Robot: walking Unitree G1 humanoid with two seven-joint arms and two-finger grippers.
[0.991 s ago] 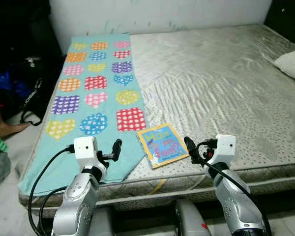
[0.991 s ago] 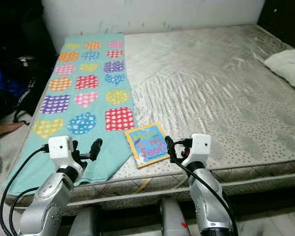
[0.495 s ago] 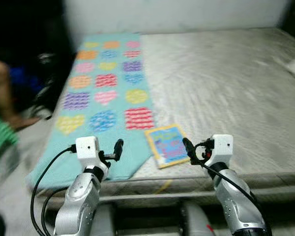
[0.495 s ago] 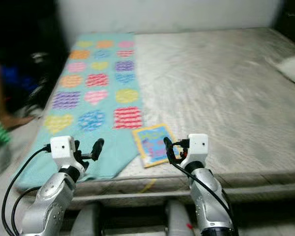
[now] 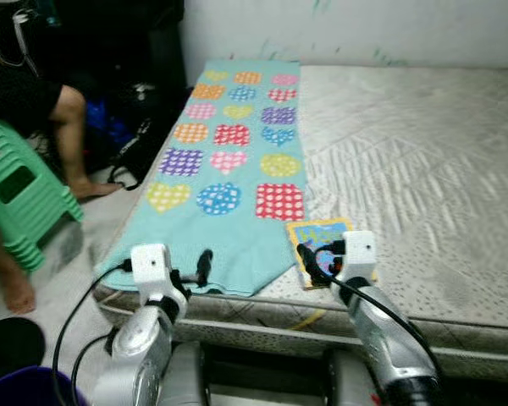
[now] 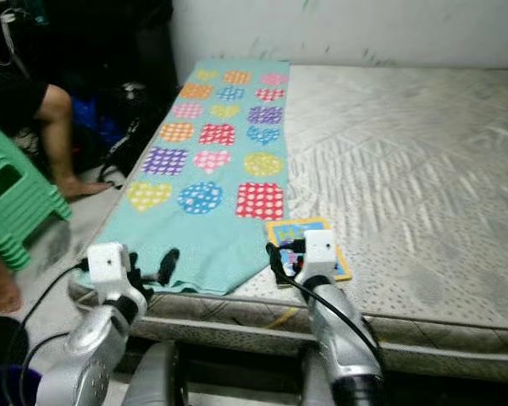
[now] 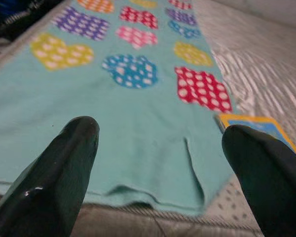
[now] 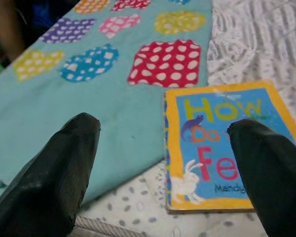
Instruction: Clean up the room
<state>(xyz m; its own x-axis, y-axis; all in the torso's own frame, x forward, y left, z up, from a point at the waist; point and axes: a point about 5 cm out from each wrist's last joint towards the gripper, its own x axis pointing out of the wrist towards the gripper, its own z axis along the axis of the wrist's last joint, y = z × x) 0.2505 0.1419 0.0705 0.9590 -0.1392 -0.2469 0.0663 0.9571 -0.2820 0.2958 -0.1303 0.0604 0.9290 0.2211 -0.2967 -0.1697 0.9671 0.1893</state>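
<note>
Approach step: right gripper (image 8: 163, 148), fingers wide, hovers over yellow-bordered blue picture book (image 8: 227, 148), lower centre; left gripper (image 7: 158, 148) wide above teal heart-patterned blanket (image 7: 89, 128). Next: lower, grasp book.

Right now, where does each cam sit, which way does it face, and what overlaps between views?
Left eye, right eye: head stereo pair, facing forward and down at the mattress; both silver arms show.
Left wrist: along the open left gripper, at the heart towel.
Right wrist: along the open right gripper, at the book.
Shared: towel and book appear in all views.
</note>
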